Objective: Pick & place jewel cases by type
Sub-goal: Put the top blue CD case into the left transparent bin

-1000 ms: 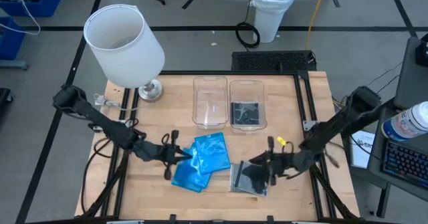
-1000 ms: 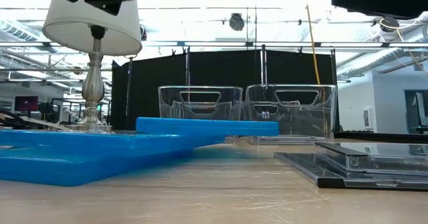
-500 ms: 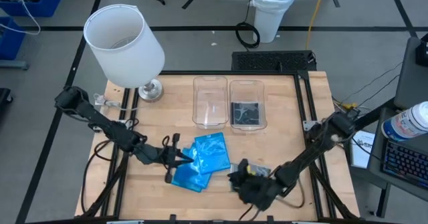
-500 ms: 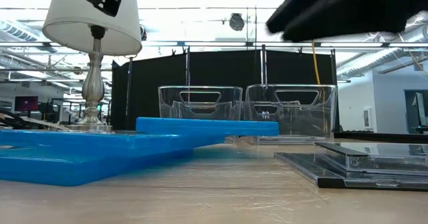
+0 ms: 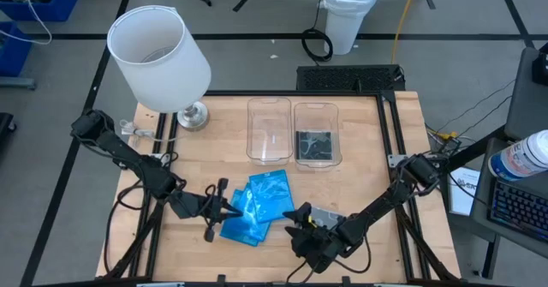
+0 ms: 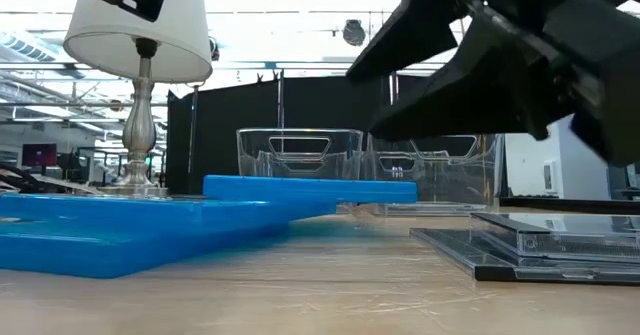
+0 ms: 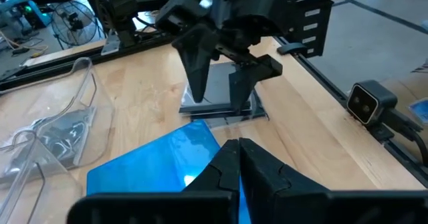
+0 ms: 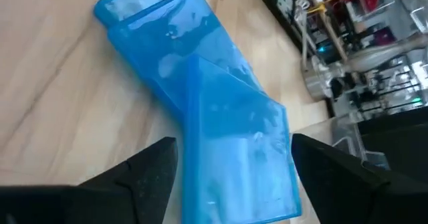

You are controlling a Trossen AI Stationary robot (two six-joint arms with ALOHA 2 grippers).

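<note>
Overlapping blue jewel cases (image 5: 261, 203) lie flat on the wooden table near its front edge. Beside them on the right lie dark jewel cases (image 5: 328, 216), partly under my right arm. My right gripper (image 5: 296, 226) hovers open above the gap between the two piles, pointing at the blue cases (image 8: 221, 110). My left gripper (image 5: 233, 204) is shut at the blue pile's left edge, its tips over a blue case (image 7: 160, 167). Another dark case (image 5: 314, 143) lies in the right-hand clear bin (image 5: 316, 111). My left gripper holds its shut fingertips (image 7: 227, 164) well above the blue case's left part (image 7: 190, 150), slanting down from the table's left. They do not touch it. My right gripper touches nothing.
An empty clear bin (image 5: 270, 131) stands left of the other, both at the table's far middle. A lamp with a white shade (image 5: 158, 60) stands at the far left corner. Bare wood lies between the bins and the cases.
My right gripper has swung from the right of the dark cases across them toward the table's left and near edge, sinking and rolling, and its fingers have opened. My left gripper has crept slightly toward the near edge. The cases have not moved.
</note>
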